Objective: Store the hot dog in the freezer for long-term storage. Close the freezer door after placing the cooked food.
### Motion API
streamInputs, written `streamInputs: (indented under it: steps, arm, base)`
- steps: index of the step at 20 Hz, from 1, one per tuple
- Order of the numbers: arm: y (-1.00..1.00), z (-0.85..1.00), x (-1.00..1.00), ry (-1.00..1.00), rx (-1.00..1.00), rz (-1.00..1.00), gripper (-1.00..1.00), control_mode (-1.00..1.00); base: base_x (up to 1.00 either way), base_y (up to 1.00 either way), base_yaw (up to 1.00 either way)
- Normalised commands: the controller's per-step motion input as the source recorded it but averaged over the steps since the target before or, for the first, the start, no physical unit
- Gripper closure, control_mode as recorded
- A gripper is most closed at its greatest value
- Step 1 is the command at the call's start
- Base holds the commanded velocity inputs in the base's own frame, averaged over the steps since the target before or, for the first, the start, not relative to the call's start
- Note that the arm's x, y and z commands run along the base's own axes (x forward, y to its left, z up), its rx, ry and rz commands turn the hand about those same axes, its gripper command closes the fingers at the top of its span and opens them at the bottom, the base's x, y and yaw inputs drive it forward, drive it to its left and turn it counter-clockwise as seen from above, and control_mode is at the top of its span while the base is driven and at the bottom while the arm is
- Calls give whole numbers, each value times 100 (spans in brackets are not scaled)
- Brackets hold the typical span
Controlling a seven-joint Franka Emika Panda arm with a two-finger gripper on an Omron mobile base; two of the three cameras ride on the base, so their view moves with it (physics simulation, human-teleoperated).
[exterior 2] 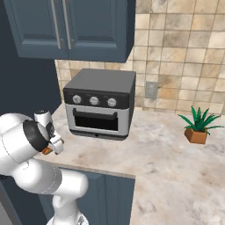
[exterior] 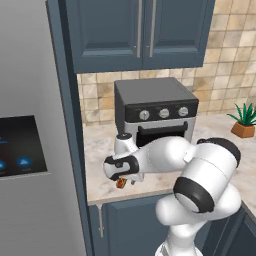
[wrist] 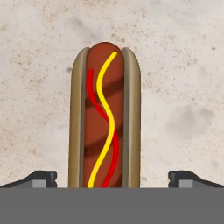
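Observation:
The hot dog (wrist: 105, 118), a tan bun around a brown sausage with yellow and red squiggles, lies flat on the beige stone counter (wrist: 183, 65). My gripper (wrist: 112, 179) hangs straight above it, open, with one dark fingertip (wrist: 41, 178) on either side of the bun and a wide gap to each. From the left base view, a bit of the hot dog (exterior: 120, 183) peeks out under the hand near the counter's front edge. It also peeks out under the hand in the right base view, hot dog (exterior 2: 47, 151). The grey fridge-freezer's front is partly in view at the left.
A grey toaster oven (exterior: 155, 112) stands on the counter behind the hand. A potted plant (exterior 2: 197, 127) sits far right. A grey fridge door with a dark touch screen (exterior: 20, 145) fills the left side, past a blue cabinet panel (exterior: 67, 100). Blue wall cabinets (exterior: 140, 30) hang above.

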Motion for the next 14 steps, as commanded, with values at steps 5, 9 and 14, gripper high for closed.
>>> streamInputs:
  steps: [5,9,14]
  arm:
    - [1,-6,2,0,0,0,-100,-100]
    - [0,-3,0,0,0,0,-100,-100]
    - [1,-5,0,0,0,0,100,-100]
  base:
    - [0,0,0]
    - [0,0,0]
    - [0,0,0]
